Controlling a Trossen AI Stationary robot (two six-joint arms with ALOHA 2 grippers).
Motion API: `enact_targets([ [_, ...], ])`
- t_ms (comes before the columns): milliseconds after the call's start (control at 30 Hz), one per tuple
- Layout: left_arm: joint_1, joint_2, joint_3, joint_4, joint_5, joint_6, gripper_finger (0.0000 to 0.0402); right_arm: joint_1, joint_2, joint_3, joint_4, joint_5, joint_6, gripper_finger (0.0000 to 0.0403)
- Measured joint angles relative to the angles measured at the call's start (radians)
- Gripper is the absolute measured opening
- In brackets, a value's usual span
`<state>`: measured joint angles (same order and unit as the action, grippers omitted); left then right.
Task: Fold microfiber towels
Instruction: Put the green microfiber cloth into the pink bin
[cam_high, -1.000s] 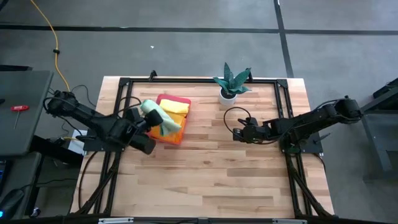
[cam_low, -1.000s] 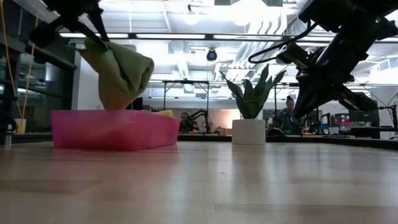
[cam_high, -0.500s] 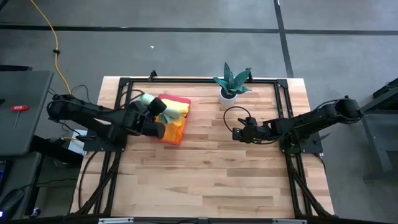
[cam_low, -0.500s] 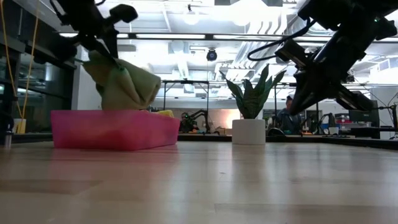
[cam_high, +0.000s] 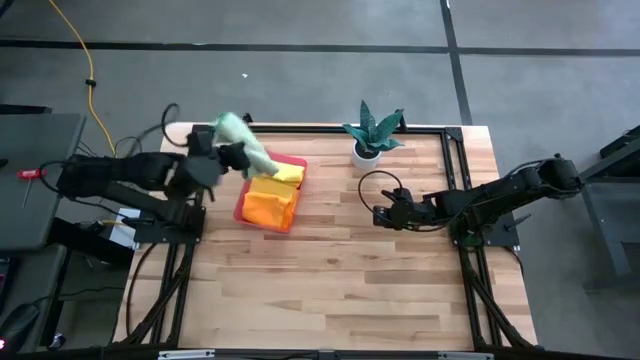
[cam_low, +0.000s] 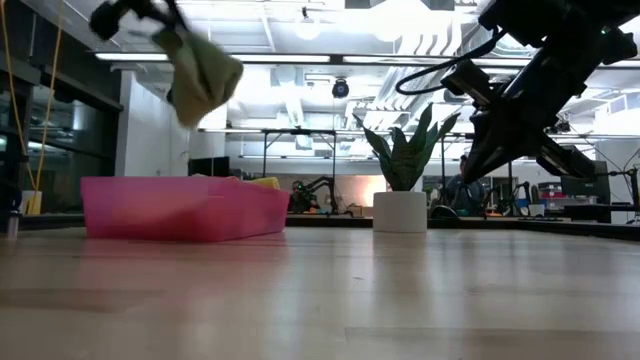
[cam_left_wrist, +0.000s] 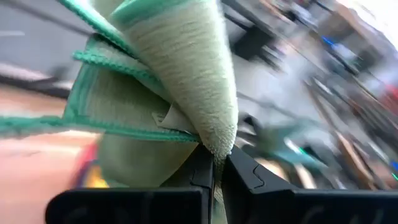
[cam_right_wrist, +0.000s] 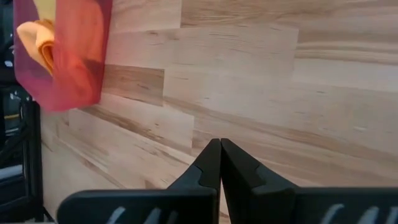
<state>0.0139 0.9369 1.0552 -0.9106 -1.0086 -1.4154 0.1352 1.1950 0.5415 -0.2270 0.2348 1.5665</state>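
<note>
A pale green microfiber towel (cam_high: 241, 134) hangs bunched in the air above the far left corner of the pink tray (cam_high: 293, 159), with my left gripper (cam_high: 226, 153) shut on it. In the low view this towel (cam_low: 204, 72) is clear above the tray (cam_low: 185, 208). An orange towel (cam_high: 267, 206) and a yellow towel (cam_high: 281, 173) lie in the tray. My right gripper (cam_high: 380, 215) is shut on nothing, above the table right of the middle. My left gripper pinches a bunched fold of the pale green towel (cam_left_wrist: 213, 144) between its two fingers, several layers together with green-stitched edges fanning out beyond. The towel is lifted clear of the tray and droops slack below the gripper (cam_low: 165, 28).
A potted plant in a white pot (cam_high: 370, 137) stands at the far edge, right of the tray. Bare wooden tabletop (cam_high: 340, 280) spreads over the near half. Black frame rails (cam_high: 455, 160) run along the table's sides.
My left gripper has risen and swung toward the table's far left edge, rolling its wrist, still shut on the pale green towel. The towel, whose lower end dipped into the tray before, now hangs clear above it.
</note>
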Motion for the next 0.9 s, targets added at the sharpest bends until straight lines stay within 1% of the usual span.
enact_targets([
  [100,0.003,-0.064,0.015,0.207,0.149,0.367,0.0002,0.000,0.000,0.000,0.021,-0.005,-0.031,0.0000],
  [133,0.006,-0.079,0.017,0.303,0.223,0.493,0.0002,0.000,-0.001,0.000,0.028,-0.008,-0.044,0.0000],
  [200,0.014,-0.100,0.018,0.455,0.419,0.701,0.0002,0.000,-0.008,0.000,0.047,-0.011,-0.074,0.0000],
  [267,0.025,-0.104,0.018,0.583,0.646,0.849,0.0001,0.000,-0.024,0.000,0.072,-0.033,-0.123,0.0000],
  [300,0.031,-0.103,0.018,0.616,0.752,0.898,0.0001,0.000,-0.034,0.000,0.092,-0.042,-0.154,0.0000],
  [333,0.039,-0.100,0.021,0.630,0.843,0.922,0.0001,0.000,-0.044,0.000,0.117,-0.058,-0.185,0.0000],
  [367,0.049,-0.094,0.031,0.617,0.912,0.925,0.0001,0.002,-0.060,0.000,0.123,-0.062,-0.214,0.0000],
  [433,0.071,-0.071,0.073,0.542,1.000,0.923,0.0001,0.003,-0.096,0.000,0.149,-0.072,-0.261,0.0000],
  [467,0.084,-0.060,0.099,0.472,1.029,0.927,0.0001,0.003,-0.115,0.000,0.158,-0.073,-0.277,0.0000],
  [600,0.146,0.013,0.244,0.169,1.090,1.041,0.0001,0.003,-0.192,0.000,0.154,-0.064,-0.330,0.0000],
  [700,0.200,0.092,0.373,-0.035,1.103,1.162,0.0001,0.003,-0.236,0.000,0.158,-0.036,-0.363,0.0000],
  [900,0.331,0.308,0.626,-0.450,1.097,1.513,0.0001,0.003,-0.272,0.000,0.157,-0.013,-0.378,0.0000],
])
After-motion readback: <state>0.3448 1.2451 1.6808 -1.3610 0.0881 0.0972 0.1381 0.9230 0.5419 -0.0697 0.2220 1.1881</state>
